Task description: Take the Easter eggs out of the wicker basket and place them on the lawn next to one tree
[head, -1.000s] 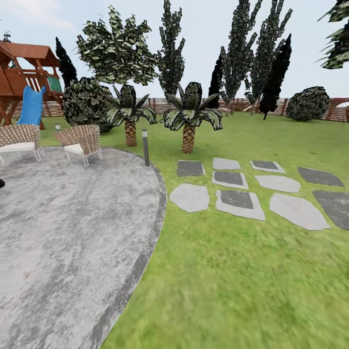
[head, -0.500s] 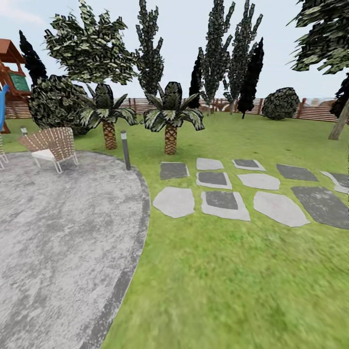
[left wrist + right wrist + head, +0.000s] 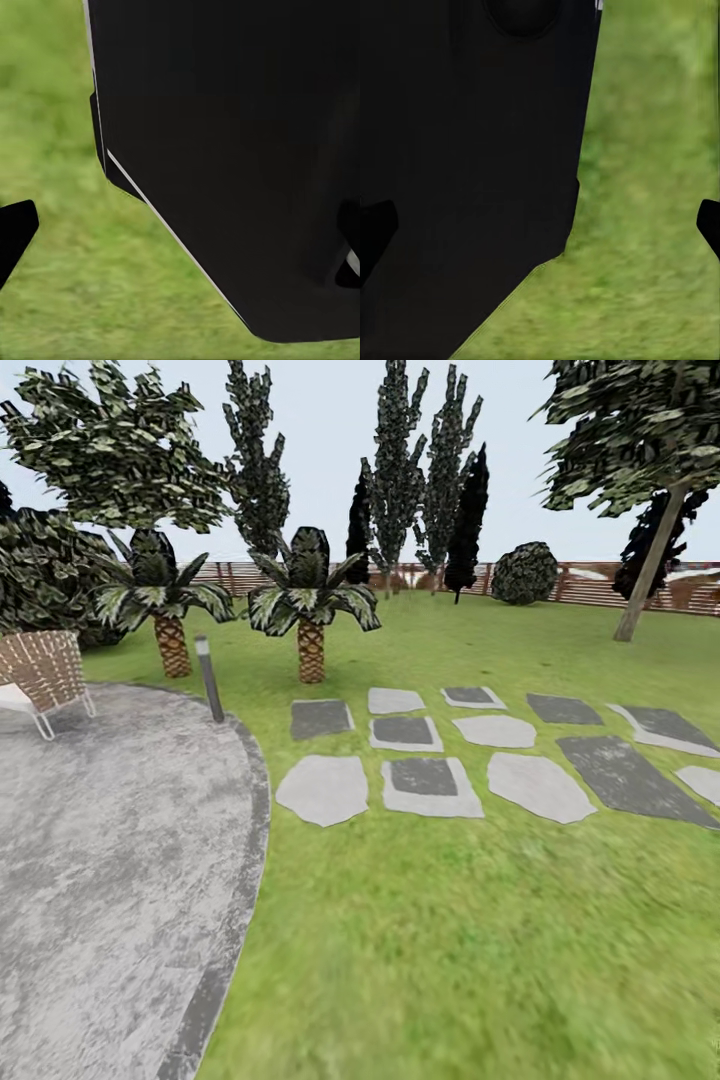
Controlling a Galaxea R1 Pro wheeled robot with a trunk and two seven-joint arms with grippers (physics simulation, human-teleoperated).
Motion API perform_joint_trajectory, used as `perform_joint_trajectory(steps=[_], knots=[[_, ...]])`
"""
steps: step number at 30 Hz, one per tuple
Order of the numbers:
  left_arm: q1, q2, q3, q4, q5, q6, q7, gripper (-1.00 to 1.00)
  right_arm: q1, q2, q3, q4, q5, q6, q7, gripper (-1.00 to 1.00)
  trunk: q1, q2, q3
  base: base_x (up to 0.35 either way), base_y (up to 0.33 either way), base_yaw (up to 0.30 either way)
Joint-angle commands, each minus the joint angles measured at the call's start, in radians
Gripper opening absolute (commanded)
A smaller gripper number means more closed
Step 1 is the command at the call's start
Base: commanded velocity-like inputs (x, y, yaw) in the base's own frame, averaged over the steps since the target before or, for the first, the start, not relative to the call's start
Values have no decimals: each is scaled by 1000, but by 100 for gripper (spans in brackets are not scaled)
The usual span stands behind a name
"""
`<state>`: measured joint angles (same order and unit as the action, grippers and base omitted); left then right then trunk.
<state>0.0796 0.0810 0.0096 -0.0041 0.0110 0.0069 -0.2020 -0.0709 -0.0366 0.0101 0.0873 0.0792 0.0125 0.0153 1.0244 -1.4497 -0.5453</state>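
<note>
Lawn (image 3: 480, 940) | stepping stones (image 3: 430, 785) | leaning tree (image 3: 650, 560) far right | no legible writing

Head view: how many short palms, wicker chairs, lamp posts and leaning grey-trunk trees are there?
short palms: 2
wicker chair: 1
lamp post: 1
leaning grey-trunk tree: 1
Total: 5

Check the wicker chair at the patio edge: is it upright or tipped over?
Upright. The wicker chair stands on its white legs on the grey patio, seat level, back rising behind it.
</note>
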Motion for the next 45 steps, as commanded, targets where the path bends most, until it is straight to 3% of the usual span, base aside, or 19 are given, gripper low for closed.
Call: perform_joint_trajectory(steps=[1,16,28,45], knots=[[0,0,1,-1,1,1,-4,100,-1,0,1,2,8,1,2,100,1,0,-1,336,0,-227],[0,0,1,-1,1,2,-4,100,-1,0,1,2,8,1,1,100,1,0,-1,336,0,-51],[0,0,1,-1,2,1,-4,100,-1,0,1,2,8,1,2,100,1,0,-1,336,0,-264],[0,0,1,-1,3,0,-4,100,-1,0,1,2,8,1,1,100,1,0,-1,336,0,-43]])
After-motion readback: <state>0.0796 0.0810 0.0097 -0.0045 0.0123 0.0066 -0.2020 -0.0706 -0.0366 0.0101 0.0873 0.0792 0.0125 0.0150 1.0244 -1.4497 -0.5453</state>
